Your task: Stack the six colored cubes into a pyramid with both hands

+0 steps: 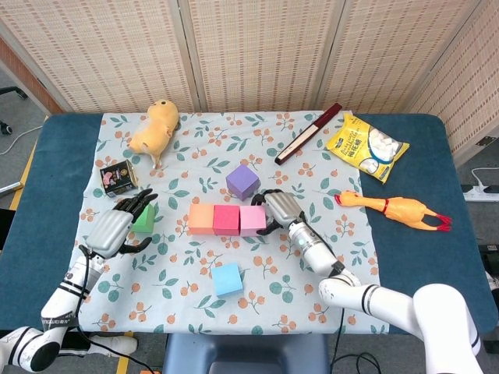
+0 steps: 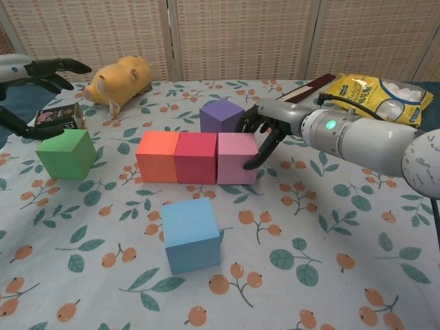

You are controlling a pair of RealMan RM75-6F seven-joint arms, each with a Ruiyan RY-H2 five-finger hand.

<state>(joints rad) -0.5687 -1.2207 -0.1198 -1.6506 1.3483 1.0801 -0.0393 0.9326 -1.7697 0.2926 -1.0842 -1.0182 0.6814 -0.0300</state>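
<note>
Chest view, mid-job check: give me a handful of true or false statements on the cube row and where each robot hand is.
1. The orange cube, red cube and pink cube sit side by side in one row. True.
2. The purple cube is stacked on the row. False: it stands on the cloth behind the row.
3. The right robot hand has its fingers at the pink cube's right side. True.
4. The left robot hand grips the blue cube. False: it is spread open above the green cube; the blue cube lies alone in front of the row.
5. The green cube touches the orange cube. False: a gap of cloth separates them.
</note>
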